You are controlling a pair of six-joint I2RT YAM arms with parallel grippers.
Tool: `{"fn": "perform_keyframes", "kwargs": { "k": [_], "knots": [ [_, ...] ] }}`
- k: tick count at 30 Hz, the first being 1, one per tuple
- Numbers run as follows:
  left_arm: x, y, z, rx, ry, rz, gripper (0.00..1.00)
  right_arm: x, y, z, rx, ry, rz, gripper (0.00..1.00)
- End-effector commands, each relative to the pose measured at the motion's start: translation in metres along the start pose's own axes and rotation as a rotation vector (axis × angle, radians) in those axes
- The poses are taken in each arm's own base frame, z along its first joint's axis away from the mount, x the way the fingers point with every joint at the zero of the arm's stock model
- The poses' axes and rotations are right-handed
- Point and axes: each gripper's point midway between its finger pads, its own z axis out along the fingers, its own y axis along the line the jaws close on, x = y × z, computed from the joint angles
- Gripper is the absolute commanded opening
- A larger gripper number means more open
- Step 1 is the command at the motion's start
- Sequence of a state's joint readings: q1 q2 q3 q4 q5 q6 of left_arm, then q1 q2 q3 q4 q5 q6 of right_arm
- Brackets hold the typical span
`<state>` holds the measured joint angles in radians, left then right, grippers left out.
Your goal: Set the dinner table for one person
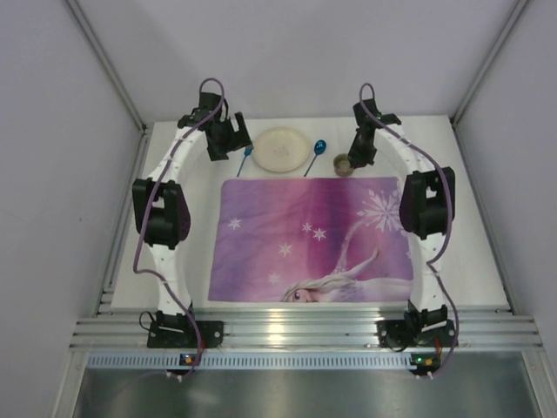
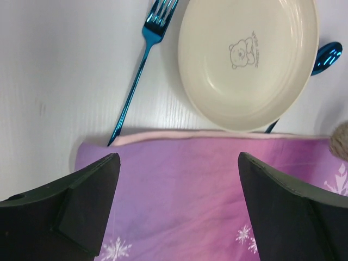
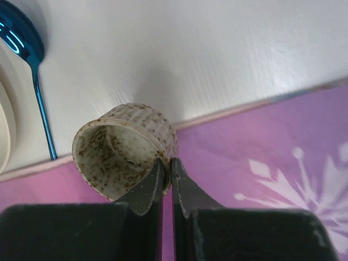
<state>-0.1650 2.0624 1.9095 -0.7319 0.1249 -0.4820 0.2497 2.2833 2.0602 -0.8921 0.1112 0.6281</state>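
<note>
On the white dinner table [image 1: 474, 261] lies a purple snowflake placemat [image 1: 305, 239]. Beyond its far edge are a blue fork [image 1: 244, 162], a cream plate [image 1: 281, 149] and a blue spoon [image 1: 315, 155]. A small speckled cup [image 3: 119, 147] is at the mat's far edge, its mouth turned toward the wrist camera. My right gripper [image 3: 167, 166] is shut on the cup's wall, one finger inside and one outside. My left gripper [image 2: 178, 160] is open over the mat's far left corner with nothing between its fingers, near the fork [image 2: 136, 76] and the bear-printed plate [image 2: 247, 60].
Grey walls enclose the table on three sides. A ribbed aluminium rail [image 1: 305, 331] runs along the near edge between the arm bases. The spoon [image 3: 24, 41] lies just left of the cup, clear of the plate's rim.
</note>
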Motion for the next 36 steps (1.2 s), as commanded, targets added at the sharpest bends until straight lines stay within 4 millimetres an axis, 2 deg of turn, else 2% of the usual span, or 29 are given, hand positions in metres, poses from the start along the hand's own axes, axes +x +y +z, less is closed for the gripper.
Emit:
{"fn": "perform_keyframes", "kwargs": {
  "k": [1,2,3,5,6,8,9,11,12,21,25,29,32,36],
  "knots": [
    [-0.014,-0.017,0.024,0.054,-0.009,-0.015,0.95,-0.036,-0.021,-0.098,-0.006,-0.171,-0.021,0.0],
    [-0.012,-0.018,0.031,0.054,-0.002,-0.014,0.94,-0.035,-0.029,-0.122,-0.004,-0.197,-0.035,0.0],
    [-0.005,-0.017,0.045,0.047,0.018,-0.013,0.94,-0.016,-0.047,-0.116,0.049,-0.163,-0.049,0.0],
    [-0.003,-0.019,0.055,0.049,0.02,-0.022,0.94,0.002,-0.067,-0.123,0.081,-0.143,-0.052,0.0],
    [0.003,-0.02,0.065,0.05,0.034,-0.024,0.93,0.022,-0.084,-0.127,0.106,-0.118,-0.053,0.0],
    [0.004,-0.025,0.073,0.067,0.029,-0.028,0.93,0.038,-0.099,-0.137,0.116,-0.118,-0.047,0.0],
    [0.008,-0.028,0.079,0.072,0.037,-0.024,0.93,0.058,-0.111,-0.126,0.139,-0.076,-0.054,0.0],
    [0.007,-0.032,0.085,0.084,0.025,-0.025,0.93,0.072,-0.125,-0.121,0.16,-0.055,-0.043,0.0],
    [0.009,-0.033,0.091,0.085,0.03,-0.026,0.93,0.085,-0.134,-0.115,0.172,-0.028,-0.039,0.0],
    [0.01,-0.031,0.12,0.077,0.03,-0.044,0.93,0.116,-0.166,-0.081,0.247,0.047,-0.02,0.0],
    [0.013,-0.028,0.128,0.074,0.037,-0.047,0.93,0.106,-0.167,-0.073,0.217,-0.001,0.005,0.0],
    [0.015,-0.026,0.133,0.071,0.04,-0.044,0.93,0.079,-0.154,-0.077,0.175,-0.075,0.029,0.0],
    [0.015,-0.027,0.137,0.077,0.042,-0.045,0.93,0.067,-0.148,-0.074,0.158,-0.101,0.047,0.0],
    [0.016,-0.028,0.141,0.083,0.046,-0.044,0.92,0.058,-0.143,-0.07,0.133,-0.129,0.068,0.0]
  ]
}}
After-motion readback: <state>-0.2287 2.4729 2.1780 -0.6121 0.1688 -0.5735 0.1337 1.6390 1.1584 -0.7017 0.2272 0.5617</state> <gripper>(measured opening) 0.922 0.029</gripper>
